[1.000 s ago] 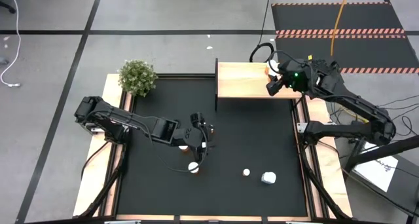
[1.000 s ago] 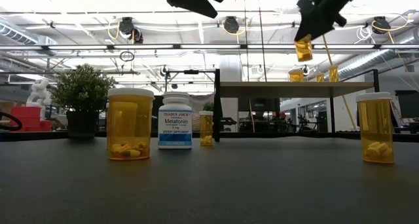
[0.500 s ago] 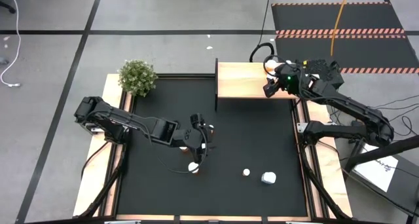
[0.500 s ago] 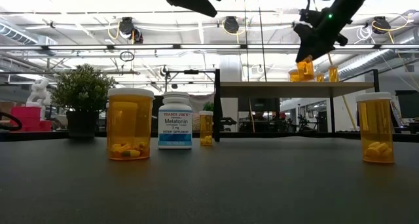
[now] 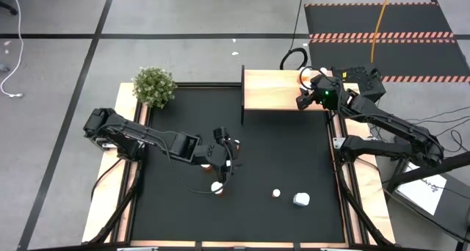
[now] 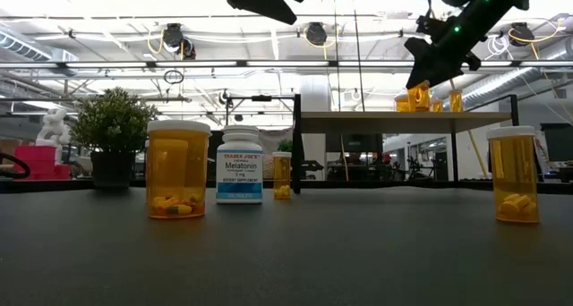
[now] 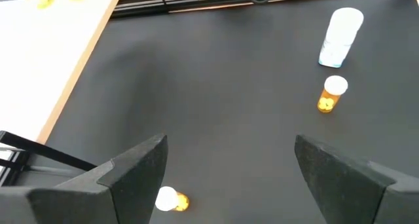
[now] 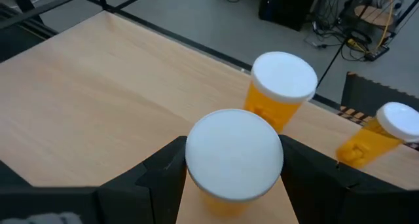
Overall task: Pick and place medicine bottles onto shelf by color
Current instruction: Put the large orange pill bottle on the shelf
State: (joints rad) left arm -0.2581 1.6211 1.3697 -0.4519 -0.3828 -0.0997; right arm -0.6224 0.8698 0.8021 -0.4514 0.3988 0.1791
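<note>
My right gripper (image 5: 302,98) is shut on an amber bottle with a white cap (image 8: 234,152) over the right end of the pale wood shelf (image 5: 272,89). Two more amber bottles (image 8: 281,86) (image 8: 380,129) stand on the shelf just beyond it. My left gripper (image 5: 224,154) hangs open and empty above the black mat. On the mat stand a large amber bottle (image 6: 177,167), a white Melatonin bottle (image 6: 239,165), a small amber bottle (image 6: 282,174) and another amber bottle (image 6: 513,174). My right gripper pinches the bottle between its two fingers (image 8: 163,168), on opposite sides just under the white cap (image 8: 196,160). The fingers slant down from above. The bottle stays upright with its base (image 6: 417,106) at the shelf top; whether it rests there, I cannot tell.
A green potted plant (image 5: 154,86) stands at the mat's far left corner. Wooden rails (image 5: 110,192) run along both sides of the mat. In the left wrist view a white bottle (image 7: 340,37) stands near an upright small amber one (image 7: 330,96).
My right gripper has gone down toward the shelf with the amber bottle, which stays upright and has dropped from well above the shelf to about its top, beside the bottles standing there.
</note>
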